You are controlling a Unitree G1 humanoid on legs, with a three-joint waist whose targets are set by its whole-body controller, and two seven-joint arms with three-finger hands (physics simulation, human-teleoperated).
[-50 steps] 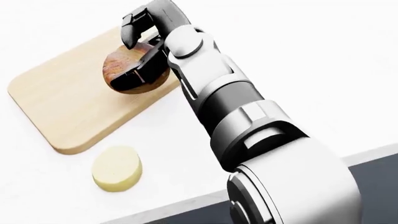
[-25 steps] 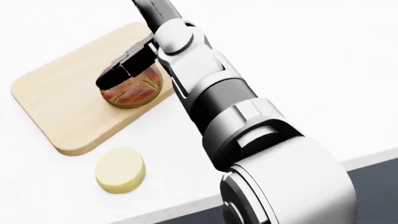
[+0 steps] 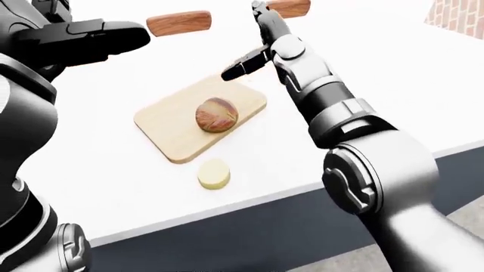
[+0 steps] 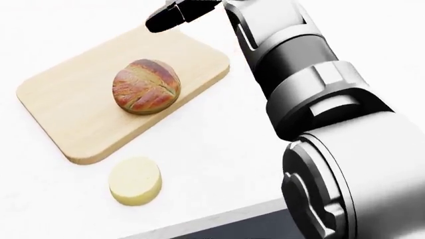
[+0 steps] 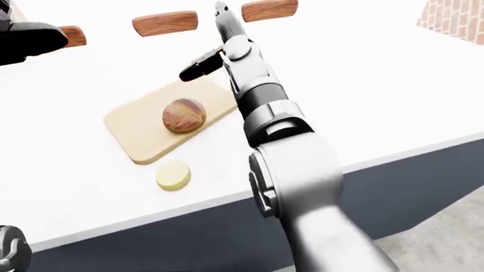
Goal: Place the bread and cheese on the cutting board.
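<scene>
Cheese first: the pale yellow round cheese disc (image 4: 135,180) lies flat on the white surface (image 4: 219,149), just beside the near edge of the light wooden cutting board (image 4: 60,109) and not yet on it. Next up, the round brown crusty bread loaf (image 4: 146,85) sits on the board, free of any fingers. Higher in the head view, the right hand (image 4: 174,14) hovers above the board's upper edge, released and holding nothing. The left hand (image 3: 83,41) hangs at the upper left of the left-eye view, empty, fingers stretched out. Farthest off, brown wooden chair backs (image 3: 179,23) line the surface's top edge. The risk, I'd say: a reach for the cheese could sweep an arm across the board and roll the loaf off, or shove the disc toward the surface's lower edge. No writing or labels anywhere.
</scene>
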